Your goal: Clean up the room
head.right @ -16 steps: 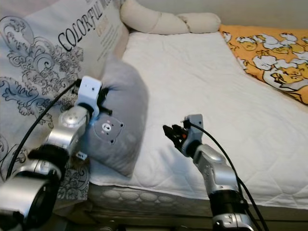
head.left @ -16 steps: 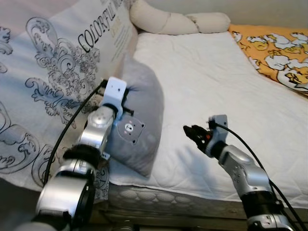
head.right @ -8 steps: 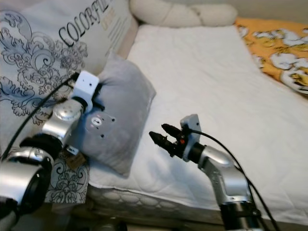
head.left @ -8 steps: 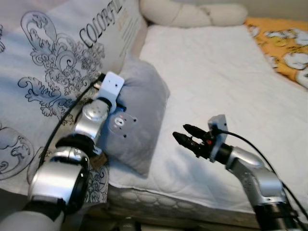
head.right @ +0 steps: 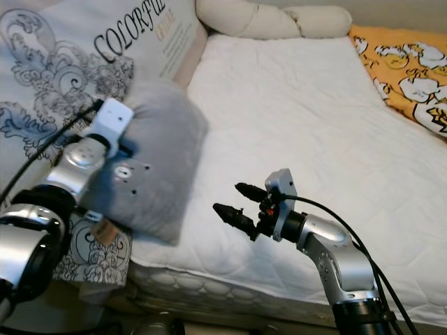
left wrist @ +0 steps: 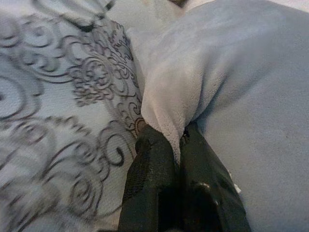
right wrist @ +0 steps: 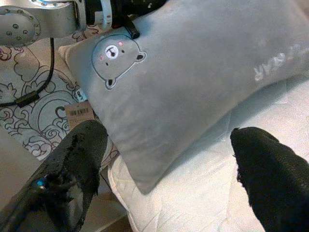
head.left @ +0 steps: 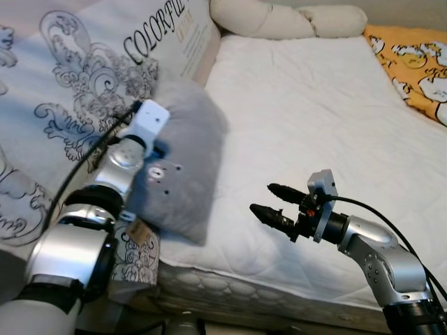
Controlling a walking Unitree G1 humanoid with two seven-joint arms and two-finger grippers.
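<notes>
Grey plush makes up the pillow (head.left: 185,157), a soft cushion with a small bear face printed near one corner, and it sits at the left edge of the bed (head.left: 314,112), leaning against the big patterned quilt (head.left: 77,91) bunched up on that side. The left gripper (left wrist: 179,145) has its fingers pinched tight on a fold of the pillow's edge, at the side nearest the quilt; in the left wrist view the plush bulges out between the closed tips. The right gripper (head.left: 276,204) hangs over the white mattress with its fingers spread wide and nothing between them, pointing toward the pillow.

What matters for the coming move is that the pillow lies to the left of the right gripper, across a strip of bare mattress, near but not touching. Its long axis runs roughly from the foot edge of the bed up toward the headboard, so the right gripper faces its long free side, not an end. The right wrist view shows that side and the lower corner lying ahead between the spread fingers, with a paper tag (right wrist: 81,112) hanging by the bear corner.

The left arm is the one in contact; I judge the right would have to reach leftward to catch the free side if the pillow is to be carried two-handed toward the cream bolster (head.left: 279,19) at the head of the bed
</notes>
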